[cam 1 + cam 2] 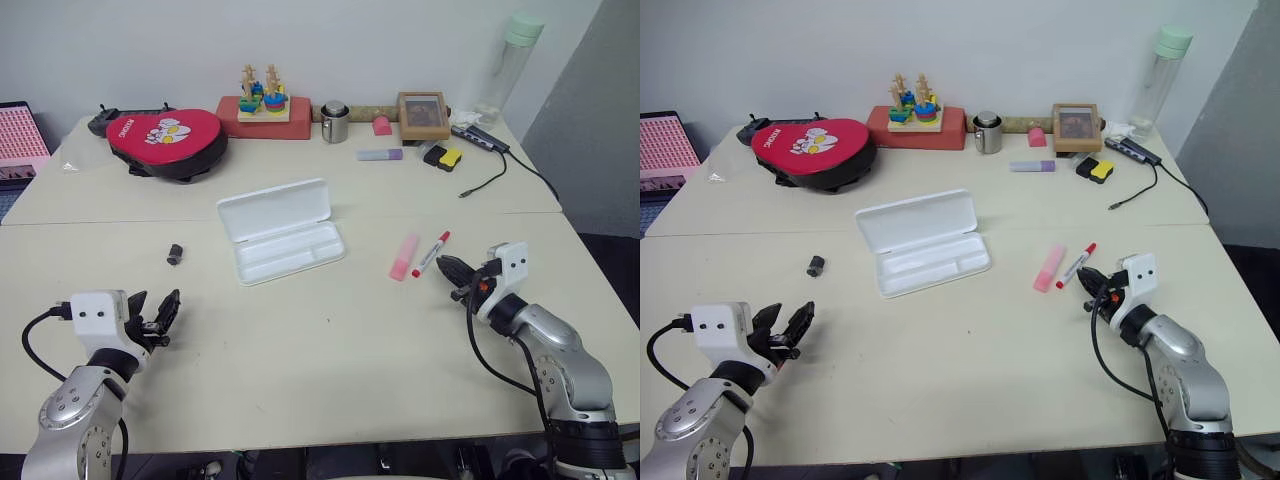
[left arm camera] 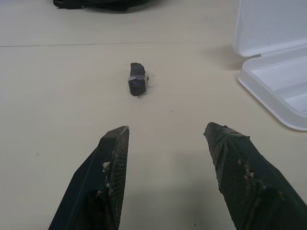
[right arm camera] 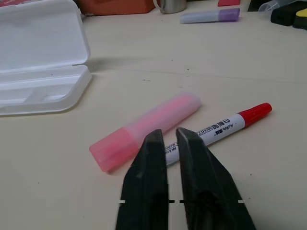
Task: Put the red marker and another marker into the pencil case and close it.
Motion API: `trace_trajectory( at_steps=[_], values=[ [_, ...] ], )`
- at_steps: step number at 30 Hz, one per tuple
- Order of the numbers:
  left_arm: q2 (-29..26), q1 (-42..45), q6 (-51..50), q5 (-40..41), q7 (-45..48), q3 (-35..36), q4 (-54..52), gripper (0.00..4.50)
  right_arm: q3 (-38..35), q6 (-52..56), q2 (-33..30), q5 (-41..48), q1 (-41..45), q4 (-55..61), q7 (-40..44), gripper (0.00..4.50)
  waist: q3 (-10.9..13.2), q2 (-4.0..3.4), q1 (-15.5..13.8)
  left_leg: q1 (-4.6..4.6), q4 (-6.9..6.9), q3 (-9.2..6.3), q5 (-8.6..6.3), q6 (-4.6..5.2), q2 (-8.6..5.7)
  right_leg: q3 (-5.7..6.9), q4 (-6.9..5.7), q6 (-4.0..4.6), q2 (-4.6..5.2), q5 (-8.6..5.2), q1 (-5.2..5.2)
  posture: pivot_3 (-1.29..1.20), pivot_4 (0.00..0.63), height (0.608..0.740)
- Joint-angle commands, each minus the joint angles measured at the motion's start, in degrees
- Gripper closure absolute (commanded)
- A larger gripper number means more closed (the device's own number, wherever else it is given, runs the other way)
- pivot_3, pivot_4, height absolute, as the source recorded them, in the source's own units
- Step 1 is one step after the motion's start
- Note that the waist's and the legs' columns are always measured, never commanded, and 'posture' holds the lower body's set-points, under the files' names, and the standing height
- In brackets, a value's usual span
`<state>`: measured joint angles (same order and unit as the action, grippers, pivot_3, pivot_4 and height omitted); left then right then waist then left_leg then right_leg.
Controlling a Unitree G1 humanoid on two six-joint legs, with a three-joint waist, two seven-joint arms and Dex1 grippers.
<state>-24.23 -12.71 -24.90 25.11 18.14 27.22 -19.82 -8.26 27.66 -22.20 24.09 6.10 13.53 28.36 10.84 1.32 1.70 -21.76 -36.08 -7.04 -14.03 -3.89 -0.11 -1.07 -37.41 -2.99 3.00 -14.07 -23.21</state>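
The slim white red-capped marker and stubby pink marker are laid side by side on the bench, right of the open white plastic pencil case. The right end effector is held slightly parted just before them, the left end effector spread and empty.

- the pale counter is made of two tops that meet along a seam.
- near the middle lies the pencil case, white, with its lid open.
- to its right, the pink marker and the red marker lie side by side.
- a small dark object sits left of the case.
- along the back: a red pouch, a stacking toy on a red block, a metal cup, a purple marker, a picture frame and a clear bottle.
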Motion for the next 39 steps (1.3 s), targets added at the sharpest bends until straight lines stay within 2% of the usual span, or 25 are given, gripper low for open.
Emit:
trace_trajectory(
  at_steps=[1, 10, 11, 13, 14, 18, 19, 27, 29, 32, 39],
  values=[
    [-0.2, 0.4, 0.1, 1.0, 0.1, 1.1, -1.7, 1.81, -0.8, 0.8, -0.6, 1.5, 1.0, 3.0, 0.1, 2.98, 0.0, 0.00, 0.0, 0.00, 0.00, 0.00, 0.00, 0.00, 0.00, 0.00, 0.00, 0.00, 0.00, 0.00, 0.00, 0.00, 0.150, 0.740],
    [-0.3, 0.6, -2.5, 2.7, -0.6, 1.6, -1.5, 1.81, -1.1, 0.2, -1.6, 2.6, 1.5, 0.4, 2.6, 0.85, 0.0, 0.00, 0.0, 0.00, 0.00, 0.01, 0.00, 0.00, 0.00, 0.00, 0.00, 0.00, 0.00, 0.00, 0.00, 0.00, 0.150, 0.740],
    [-0.3, 0.6, -2.6, 3.0, -0.4, 1.7, -1.6, 1.45, -1.0, -0.1, -2.0, 2.6, 1.8, 0.0, 3.4, 0.62, 0.0, 0.00, 0.0, 0.00, 0.00, 0.01, 0.00, 0.00, 0.00, 0.00, 0.00, 0.00, 0.00, 0.00, 0.00, 0.00, 0.150, 0.740],
    [-0.3, 0.6, -2.9, 3.5, -0.2, 1.9, -1.7, 1.15, -0.7, -0.7, -2.6, 2.5, 2.1, -0.7, 4.8, 0.10, 0.0, 0.00, 0.0, 0.00, 0.00, 0.01, 0.00, 0.00, 0.00, 0.00, 0.00, 0.00, 0.00, 0.00, 0.00, 0.00, 0.150, 0.740],
    [-0.3, 0.6, -3.0, 3.6, -0.2, 2.0, -1.7, 0.86, -0.6, -0.9, -2.8, 2.5, 2.3, -0.8, 5.3, 0.00, 0.0, 0.00, 0.0, 0.00, 0.00, 0.01, 0.00, 0.00, 0.00, 0.00, 0.00, 0.00, 0.00, 0.00, 0.00, 0.00, 0.150, 0.740],
    [-0.3, 0.0, -3.3, 5.4, 0.9, 2.4, -2.2, 0.07, 0.5, -1.4, -3.9, 2.7, 4.6, -1.6, 8.5, 0.00, 0.0, 0.00, 0.1, 0.00, 0.00, 0.00, 0.00, 0.00, 0.00, 0.01, 0.00, 0.00, 0.00, 0.00, 0.00, 0.00, 0.150, 0.740],
    [-0.5, -0.2, -3.5, 5.9, 1.4, 2.3, -2.5, 0.02, 1.4, -1.8, -4.3, 2.4, 5.4, -1.7, 9.9, 0.00, 0.0, 0.00, 0.1, 0.00, 0.00, 0.01, 0.00, 0.00, 0.00, 0.00, 0.00, 0.00, 0.00, 0.00, 0.00, 0.00, 0.150, 0.740],
    [-3.3, -0.8, -5.4, 7.4, 3.6, 2.3, -4.7, 0.02, 10.5, -5.8, -8.5, -0.5, 11.1, -4.1, 22.6, 0.00, 0.0, 0.00, 0.1, -0.01, 0.00, -0.01, 0.00, 0.00, 0.01, 0.05, 0.03, 0.00, 0.00, 0.00, 0.00, 0.00, 0.150, 0.740],
    [-6.2, -0.7, -6.6, 8.0, 5.9, 2.8, -5.4, 0.02, 14.8, -6.9, -8.7, -1.5, 16.1, -6.0, 27.8, 0.00, 0.0, 0.00, 0.1, -0.02, 0.00, -0.01, 0.00, 0.00, 0.00, 0.04, 0.05, -0.01, 0.00, 0.00, 0.00, 0.00, 0.150, 0.740],
    [-10.4, -2.2, -8.3, 8.3, 9.5, 2.6, -7.0, 0.02, 19.8, -9.6, -7.6, -3.6, 23.6, -11.2, 34.1, 0.00, 0.0, -0.04, 0.6, 0.04, -0.01, 0.05, 0.00, 0.01, 0.05, 0.04, 0.03, 0.11, -0.02, 0.09, -0.02, 0.00, 0.150, 0.740],
    [-14.3, -5.5, -7.7, 7.1, 14.7, 1.6, -9.8, 0.02, 25.2, -17.1, -1.8, -9.9, 34.9, -26.0, 38.5, 0.00, 0.0, -0.04, 0.3, -0.02, 0.06, 0.01, 0.00, 0.00, 0.10, 0.10, 0.15, 0.15, -0.05, 0.10, -0.04, 0.00, 0.150, 0.740]
  ],
)
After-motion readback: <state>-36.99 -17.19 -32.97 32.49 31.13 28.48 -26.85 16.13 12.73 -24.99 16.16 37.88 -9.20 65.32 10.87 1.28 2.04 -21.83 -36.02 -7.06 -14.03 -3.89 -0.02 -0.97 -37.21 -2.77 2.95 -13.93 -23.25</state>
